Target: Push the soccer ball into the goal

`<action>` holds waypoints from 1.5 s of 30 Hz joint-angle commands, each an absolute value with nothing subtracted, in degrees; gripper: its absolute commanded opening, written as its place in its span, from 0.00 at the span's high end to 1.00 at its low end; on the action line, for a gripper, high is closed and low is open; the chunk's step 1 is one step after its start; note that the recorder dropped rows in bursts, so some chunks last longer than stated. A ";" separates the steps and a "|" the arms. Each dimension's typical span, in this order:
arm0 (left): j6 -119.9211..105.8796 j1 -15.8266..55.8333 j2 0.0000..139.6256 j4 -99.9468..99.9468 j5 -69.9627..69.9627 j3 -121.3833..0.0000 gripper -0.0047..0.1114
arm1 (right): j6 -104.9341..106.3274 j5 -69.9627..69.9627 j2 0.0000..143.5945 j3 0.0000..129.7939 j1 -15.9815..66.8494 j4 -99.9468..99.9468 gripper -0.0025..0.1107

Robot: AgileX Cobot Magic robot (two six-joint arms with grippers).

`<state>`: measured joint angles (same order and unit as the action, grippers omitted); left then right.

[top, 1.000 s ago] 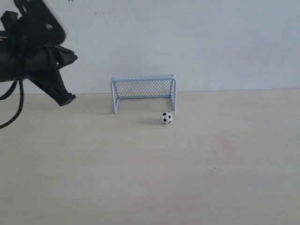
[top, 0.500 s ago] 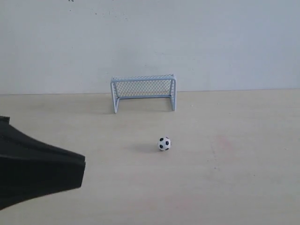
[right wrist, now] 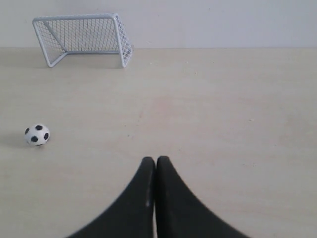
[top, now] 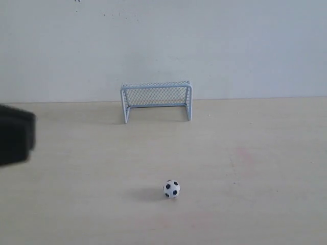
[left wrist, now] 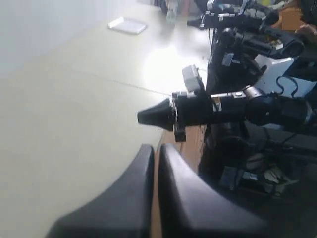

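Note:
The soccer ball (top: 171, 188) (right wrist: 37, 134), white with black patches, sits on the pale tabletop well in front of the goal. The pale blue-white goal (top: 156, 100) (right wrist: 83, 38) stands at the back against the wall, its mouth facing forward. My right gripper (right wrist: 156, 159) is shut and empty, low over the table, with the ball off to one side and apart from it. My left gripper (left wrist: 156, 147) is shut and empty, pointing away from the ball toward the table's edge. A dark blurred part of the left arm (top: 15, 141) shows at the exterior view's left edge.
A white wall backs the table (top: 245, 168). In the left wrist view the other arm (left wrist: 223, 106) and cluttered equipment lie past the table's edge, and a flat white object (left wrist: 127, 25) lies far off on the surface.
The ball has rolled forward, away from the goal, from just before its mouth to the near table. The left arm swung away from the upper left and withdrew toward the left edge.

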<state>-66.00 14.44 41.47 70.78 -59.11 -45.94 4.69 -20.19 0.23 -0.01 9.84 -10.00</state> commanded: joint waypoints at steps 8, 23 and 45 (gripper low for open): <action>-69.12 14.31 24.04 64.78 -41.27 -51.41 0.92 | 4.86 -19.54 0.00 0.00 9.64 -9.96 0.98; -73.35 14.31 7.05 52.65 -26.99 -51.41 0.92 | 4.86 -19.54 0.00 0.00 9.64 -9.96 0.98; -20.92 8.10 3.20 14.50 -23.83 -44.34 0.92 | 4.86 -19.79 0.00 0.00 9.64 -9.96 0.98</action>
<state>-42.12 10.79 3.43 26.98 -26.58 -47.50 4.69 -20.19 0.23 -0.01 9.84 -10.00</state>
